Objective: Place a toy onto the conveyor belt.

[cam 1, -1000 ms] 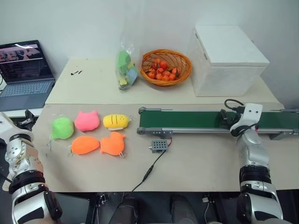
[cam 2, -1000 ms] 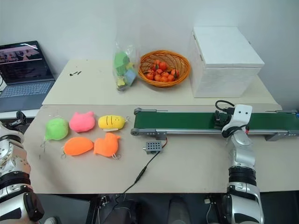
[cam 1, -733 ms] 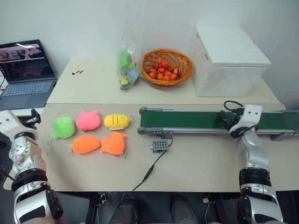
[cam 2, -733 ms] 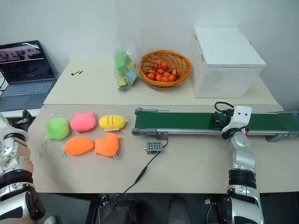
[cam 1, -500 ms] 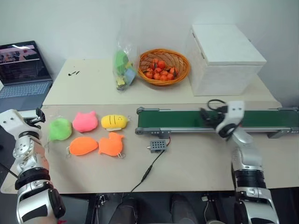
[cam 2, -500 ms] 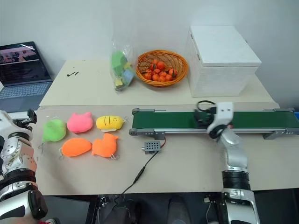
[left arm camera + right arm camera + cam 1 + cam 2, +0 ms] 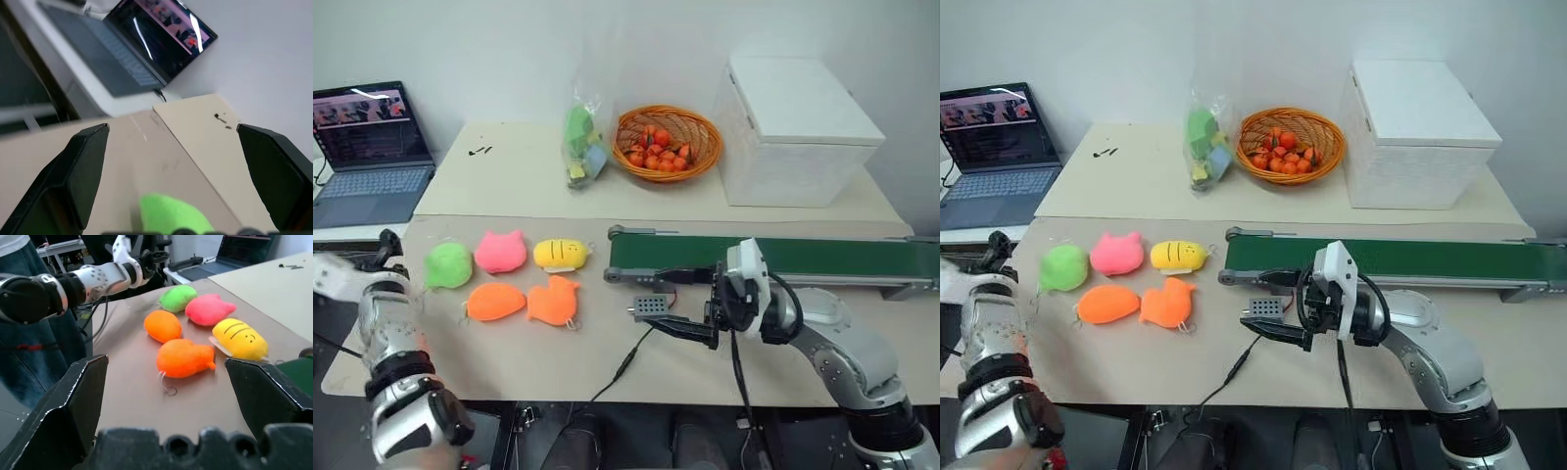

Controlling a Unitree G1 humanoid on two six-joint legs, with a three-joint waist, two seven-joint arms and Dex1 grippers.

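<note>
Swung leftward off the conveyor belt (image 7: 822,257), right claw (image 7: 690,305) gapes empty; left claw (image 7: 176,181) wide, toy (image 7: 173,215) half cut off.

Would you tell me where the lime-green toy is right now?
In the head views the toy lies on the table's left side, leftmost in the back row, beside the pink plush and behind the orange plush.

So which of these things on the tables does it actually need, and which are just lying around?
Needed:
lime-green toy
conveyor belt

Lying about:
pink plush
yellow plush
two orange plushes
fruit basket
white box
laptop
</note>
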